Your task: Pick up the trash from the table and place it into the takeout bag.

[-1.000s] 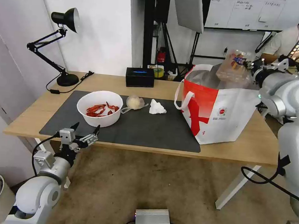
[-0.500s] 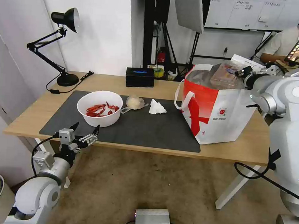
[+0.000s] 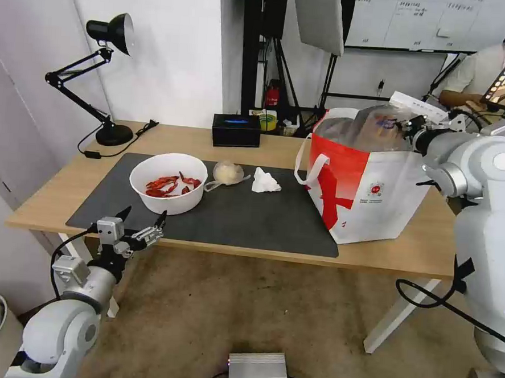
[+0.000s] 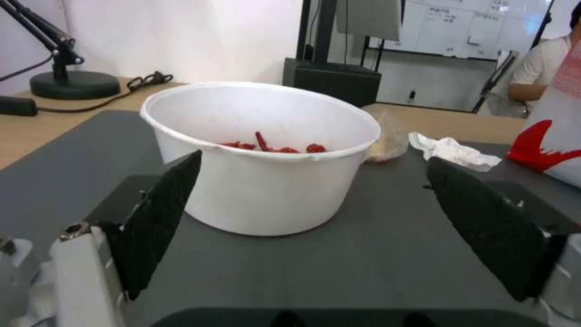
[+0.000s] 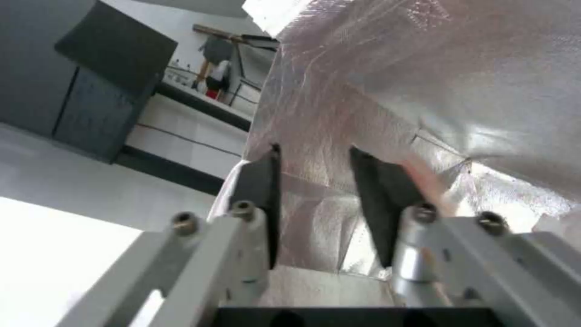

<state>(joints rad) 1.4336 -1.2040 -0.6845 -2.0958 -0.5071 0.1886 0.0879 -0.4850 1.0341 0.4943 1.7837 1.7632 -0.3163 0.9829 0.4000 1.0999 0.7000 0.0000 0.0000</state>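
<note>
The right gripper (image 3: pixel 411 126) is up at the mouth of the large white and red insulated takeout bag (image 3: pixel 372 190) with its silver foil lining, and its jaws look part-way apart with a gap between the black pads (image 5: pixel 260 181). The clear two-part plastic tray (image 3: pixel 385 122) sits just in front of those jaws, resting in the bag's opening with its top standing above the rim; I cannot tell whether the pads have hold of its edge or have let go. So one piece of trash looks nearly delivered, not yet dropped right in. Three pieces are left on the dark grey mat (image 3: pixel 245 217) of the long light-wood table (image 3: pixel 431 245). The round white plastic bowl of red shells (image 3: pixel 168 182) stands straight ahead of the left gripper (image 3: pixel 143 221), whose jaws are spread wide and empty at the table's near edge. The small clear bag of whitish stuff (image 3: pixel 228 173) and the crumpled white tissue (image 3: pixel 264 181) lie beyond the bowl, between it and the takeout bag.
</note>
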